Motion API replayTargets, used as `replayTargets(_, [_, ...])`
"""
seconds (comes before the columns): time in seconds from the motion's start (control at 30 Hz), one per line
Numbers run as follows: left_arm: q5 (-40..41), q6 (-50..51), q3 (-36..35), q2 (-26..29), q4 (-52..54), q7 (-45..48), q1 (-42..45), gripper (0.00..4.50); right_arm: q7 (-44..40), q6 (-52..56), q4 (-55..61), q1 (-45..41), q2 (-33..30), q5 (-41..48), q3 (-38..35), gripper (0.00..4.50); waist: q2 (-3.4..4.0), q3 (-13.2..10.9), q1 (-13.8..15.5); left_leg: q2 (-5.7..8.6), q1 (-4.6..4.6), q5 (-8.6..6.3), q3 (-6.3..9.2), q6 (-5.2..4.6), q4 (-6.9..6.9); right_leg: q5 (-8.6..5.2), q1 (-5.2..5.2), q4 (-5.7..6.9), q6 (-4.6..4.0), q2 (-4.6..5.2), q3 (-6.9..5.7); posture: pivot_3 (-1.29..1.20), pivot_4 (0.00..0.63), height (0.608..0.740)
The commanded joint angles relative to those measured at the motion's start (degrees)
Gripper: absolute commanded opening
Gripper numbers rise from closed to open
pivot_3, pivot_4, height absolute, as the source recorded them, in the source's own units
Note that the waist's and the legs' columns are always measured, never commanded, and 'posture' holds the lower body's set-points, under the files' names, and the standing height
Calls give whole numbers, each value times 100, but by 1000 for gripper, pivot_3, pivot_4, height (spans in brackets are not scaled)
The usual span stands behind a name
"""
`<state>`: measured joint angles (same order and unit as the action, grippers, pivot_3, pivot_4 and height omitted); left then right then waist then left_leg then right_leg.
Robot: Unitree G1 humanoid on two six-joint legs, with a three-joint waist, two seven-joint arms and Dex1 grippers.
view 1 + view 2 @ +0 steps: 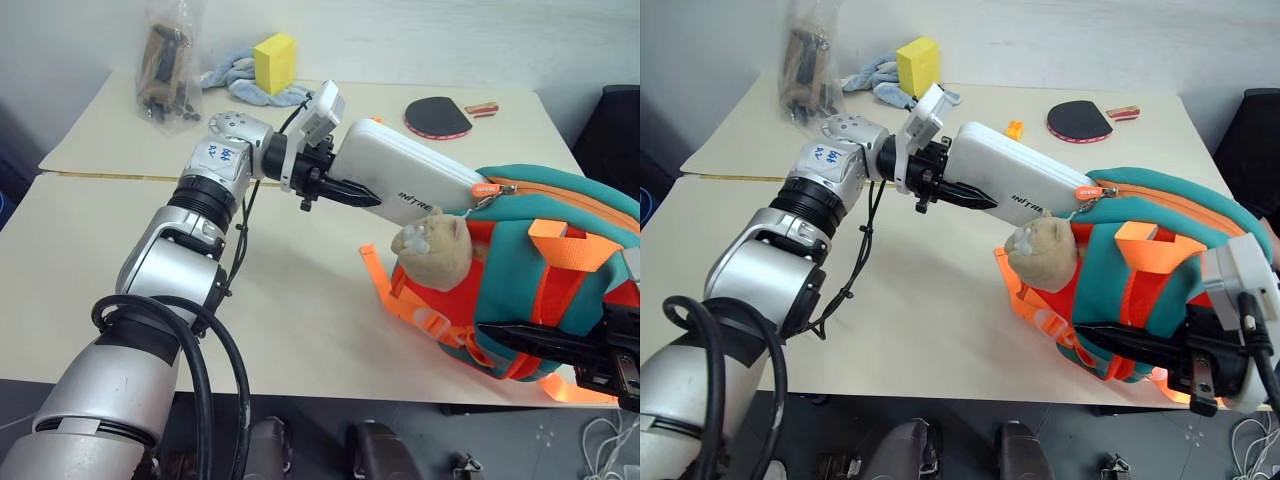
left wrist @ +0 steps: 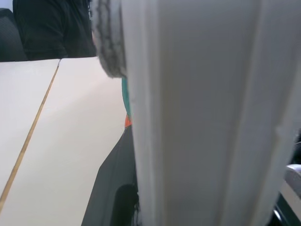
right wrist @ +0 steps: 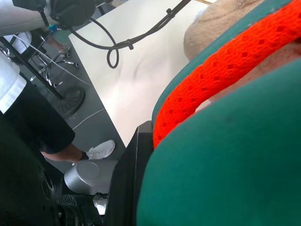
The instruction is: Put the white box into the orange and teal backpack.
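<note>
My left gripper (image 1: pixel 338 188) is shut on the near end of the white box (image 1: pixel 405 172), holding it in the air, tilted down to the right. The box's far end reaches the zipper pull (image 1: pixel 485 188) at the top of the orange and teal backpack (image 1: pixel 565 215), which lies on the table's right side with a tan plush bear (image 1: pixel 432 250) on its front. In the left wrist view the white box (image 2: pixel 207 113) rises close before the camera. My right gripper (image 1: pixel 1125 345) is shut on the backpack's teal and orange edge (image 3: pixel 221 141) at the near right.
At the back of the table (image 1: pixel 300 300) stand a yellow sponge block (image 1: pixel 274 62), a blue-grey cloth (image 1: pixel 232 76) and a clear bag of dark items (image 1: pixel 168 70). A red and black paddle (image 1: pixel 438 117) lies back right. A person's leg and shoe (image 3: pixel 101 149) stand beside the table.
</note>
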<state>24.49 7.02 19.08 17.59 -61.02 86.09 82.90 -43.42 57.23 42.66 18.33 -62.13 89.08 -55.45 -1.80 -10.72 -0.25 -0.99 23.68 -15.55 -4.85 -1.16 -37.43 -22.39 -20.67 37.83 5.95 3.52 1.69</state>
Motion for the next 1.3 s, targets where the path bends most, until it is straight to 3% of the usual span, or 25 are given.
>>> replayTargets(0.03, [61, 23, -74, -469, 429, 641, -166, 1400, 129, -224, 138, -50, 80, 90, -44, 11, 0, 0, 35, 0, 0, 0, 2, 0, -2, 0, 1, 0, 0, 0, -1, 0, 150, 740])
replayTargets(0.33, [-744, 10, -144, -1847, 316, -128, -376, 1400, 390, -455, 433, 103, 294, 149, 134, 11, 3, 2, 9, 4, 37, -3, 21, -4, -33, 0, -16, 7, 1, -3, -16, 0, 150, 740])
replayTargets(0.47, [-930, 37, -402, -1857, 262, -246, -348, 2695, 529, -575, 534, 229, 435, 158, 182, 0, 4, 2, 5, 3, 36, -2, 30, -3, -35, 0, -16, 13, 1, -6, -20, 0, 150, 740])
replayTargets(0.7, [-915, 374, -726, -561, 762, 578, -598, 4476, 666, -806, 644, 469, 674, 49, 296, 0, 10, 6, -53, 2, 33, 4, 43, 8, -32, 0, -19, 21, 1, -13, -17, 0, 150, 740])
replayTargets(0.83, [30, 1413, -628, 244, 1676, 641, -792, 4476, 701, -918, 711, 595, 740, 20, 348, 0, 10, 6, -13, 3, 37, 5, 54, 8, -36, 0, -14, 20, 1, -8, -26, 0, 150, 740])
replayTargets(0.93, [1259, 2686, -570, 839, 3269, 641, -1094, 4476, 708, -980, 687, 656, 760, -13, 405, 0, 13, 5, -3, 3, 49, 5, 75, 9, -45, 0, -9, 25, 0, -4, -46, 0, 150, 740])
replayTargets(1.17, [1062, 2984, -380, 143, 4305, 37, -1526, 4476, 751, -1091, 682, 703, 715, 19, 453, 0, 21, 10, 138, 27, 36, 5, 152, 2, -76, 0, 69, -10, 1, -1, -68, 0, 150, 740])
replayTargets(1.3, [239, 2454, 100, -332, 4259, -493, -1657, 4476, 789, -1141, 713, 739, 717, 59, 433, 0, 22, 11, 125, 26, 37, 8, 158, 3, -73, 0, 66, -7, 1, -8, -72, 0, 150, 740])
